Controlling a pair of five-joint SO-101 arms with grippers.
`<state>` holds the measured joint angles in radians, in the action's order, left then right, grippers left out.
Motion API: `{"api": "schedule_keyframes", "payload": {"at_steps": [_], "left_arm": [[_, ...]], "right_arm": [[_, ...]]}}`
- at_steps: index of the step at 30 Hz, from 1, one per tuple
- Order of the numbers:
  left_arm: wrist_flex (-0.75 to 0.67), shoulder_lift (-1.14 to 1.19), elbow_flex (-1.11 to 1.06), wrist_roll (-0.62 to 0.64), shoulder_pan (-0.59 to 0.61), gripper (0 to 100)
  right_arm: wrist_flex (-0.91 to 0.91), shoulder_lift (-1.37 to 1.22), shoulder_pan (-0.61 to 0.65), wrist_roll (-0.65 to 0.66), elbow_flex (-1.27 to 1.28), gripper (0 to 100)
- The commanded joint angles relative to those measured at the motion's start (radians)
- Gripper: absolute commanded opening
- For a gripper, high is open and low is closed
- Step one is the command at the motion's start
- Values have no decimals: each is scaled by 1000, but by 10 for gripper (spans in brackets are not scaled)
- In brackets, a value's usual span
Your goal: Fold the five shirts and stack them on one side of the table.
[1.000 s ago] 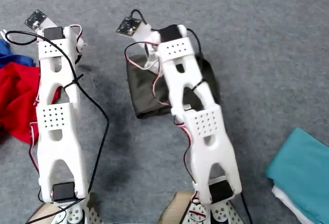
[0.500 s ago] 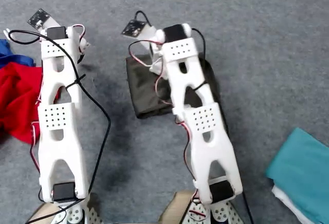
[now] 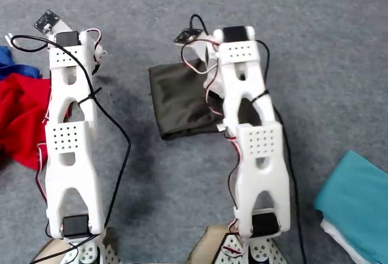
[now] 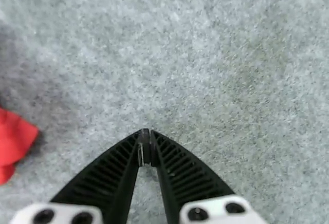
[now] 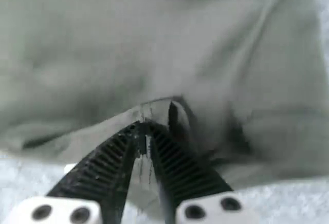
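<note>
Dark shirt (image 3: 179, 100), roughly folded, shut right jaws sliding over it

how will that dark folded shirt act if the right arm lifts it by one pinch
Probably floppy: the dark olive folded cloth shirt puckers into a ridge at the shut tips of the right gripper. Lifted by one pinch, its layers would likely sag and unfold. It looks light.

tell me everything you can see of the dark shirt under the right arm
The dark olive-grey folded cloth shirt lies as a roughly square, soft, wrinkled bundle on the grey felt-like table, mid-table, partly under the right arm. The right gripper, shut, appears to slide over the cloth without gripping it.
</note>
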<state>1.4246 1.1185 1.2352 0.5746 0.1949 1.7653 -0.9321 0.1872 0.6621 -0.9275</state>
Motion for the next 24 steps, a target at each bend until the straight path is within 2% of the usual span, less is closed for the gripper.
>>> {"api": "schedule_keyframes", "payload": {"at_steps": [1,9,16,20,24], "left_arm": [[-14,-10,46,3,-12,21],[-14,-10,46,3,-12,21],[-14,-10,46,2,-12,21],[-12,-10,46,2,-12,21],[-11,-10,46,2,-14,21]], "right_arm": [[20,173,-50,25,130,4],[3,335,-197,124,400,4],[-18,352,-341,180,423,4],[-18,392,-326,176,363,4],[-20,415,-193,121,242,4]]}}
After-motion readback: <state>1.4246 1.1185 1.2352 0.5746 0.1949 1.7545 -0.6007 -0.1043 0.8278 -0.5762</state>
